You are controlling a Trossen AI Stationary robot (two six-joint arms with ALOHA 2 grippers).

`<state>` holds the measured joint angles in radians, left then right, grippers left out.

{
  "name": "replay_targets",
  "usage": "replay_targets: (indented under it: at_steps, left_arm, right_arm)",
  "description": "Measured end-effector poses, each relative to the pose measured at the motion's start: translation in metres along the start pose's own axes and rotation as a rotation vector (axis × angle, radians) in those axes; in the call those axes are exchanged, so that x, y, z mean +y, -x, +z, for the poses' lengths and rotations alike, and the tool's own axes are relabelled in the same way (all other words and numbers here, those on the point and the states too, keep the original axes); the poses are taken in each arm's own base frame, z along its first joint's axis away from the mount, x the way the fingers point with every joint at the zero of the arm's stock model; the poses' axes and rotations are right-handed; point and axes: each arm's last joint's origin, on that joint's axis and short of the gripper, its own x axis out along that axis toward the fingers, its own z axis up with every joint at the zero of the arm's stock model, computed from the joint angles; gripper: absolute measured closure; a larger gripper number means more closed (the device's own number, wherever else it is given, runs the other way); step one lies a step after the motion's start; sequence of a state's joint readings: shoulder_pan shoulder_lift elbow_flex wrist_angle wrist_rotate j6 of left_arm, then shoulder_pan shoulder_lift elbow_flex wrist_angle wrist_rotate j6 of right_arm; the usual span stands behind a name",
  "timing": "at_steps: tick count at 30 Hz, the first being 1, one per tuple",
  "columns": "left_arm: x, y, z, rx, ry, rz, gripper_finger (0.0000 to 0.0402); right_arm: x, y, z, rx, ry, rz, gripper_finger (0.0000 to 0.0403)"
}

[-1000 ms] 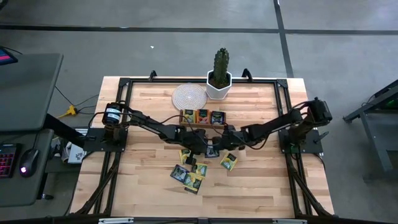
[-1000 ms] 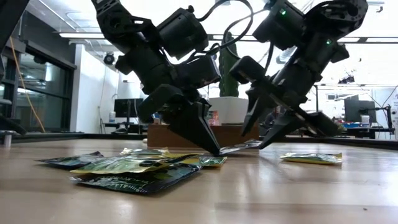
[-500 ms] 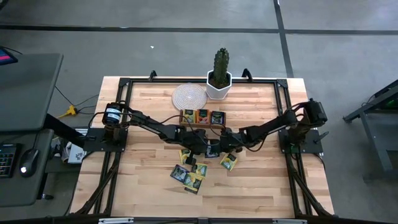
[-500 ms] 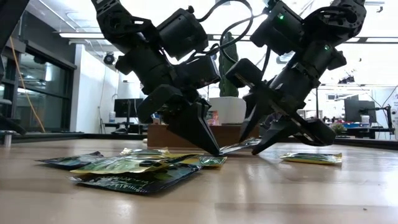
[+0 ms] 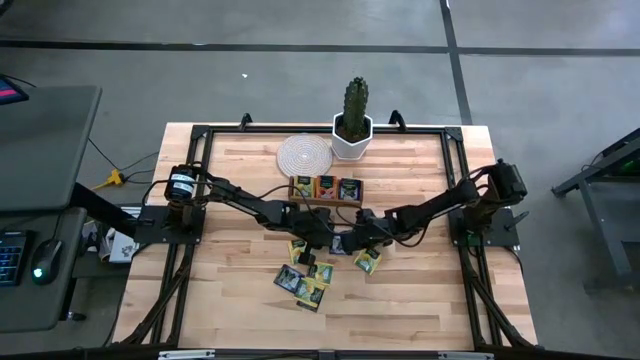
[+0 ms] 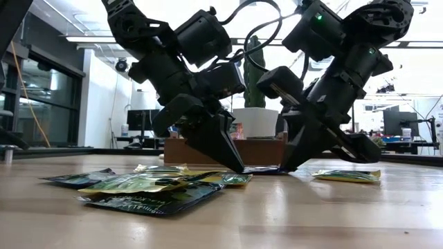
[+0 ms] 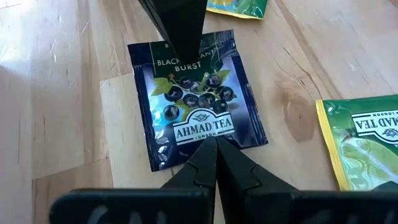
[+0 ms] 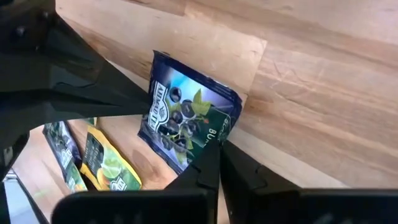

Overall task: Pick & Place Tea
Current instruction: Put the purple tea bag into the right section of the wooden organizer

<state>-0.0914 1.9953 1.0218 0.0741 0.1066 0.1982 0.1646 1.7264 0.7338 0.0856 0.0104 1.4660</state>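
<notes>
Both grippers meet at the table's middle and block each other there. Behind them stands the wooden tray, before them lies a heap of tea packets. Both table sides stay free.

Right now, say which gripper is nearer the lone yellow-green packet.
Right. The right gripper, jaws shut on the blue-black packet, is beside the yellow-green packet; the left gripper is beyond the blue-black one.

Your dark blue tea packet, printed with berries, lies just in front of the wooden tray, one edge raised. Yellow and green packets lie scattered nearer you.
</notes>
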Motion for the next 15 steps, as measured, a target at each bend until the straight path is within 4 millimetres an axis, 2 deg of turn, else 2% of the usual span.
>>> replay_targets:
  at_steps: [9,15]
  left_arm:
    - [0.001,0.013,0.015,-0.008,-0.022,-0.003,0.0371]
    - [0.002,0.029,0.033,0.123,-0.087,-0.069,0.0355]
  right_arm:
    - [0.000,0.000,0.000,-0.007,0.054,0.006,0.0402]
    - [0.001,0.000,0.001,-0.018,0.097,0.013,0.0402]
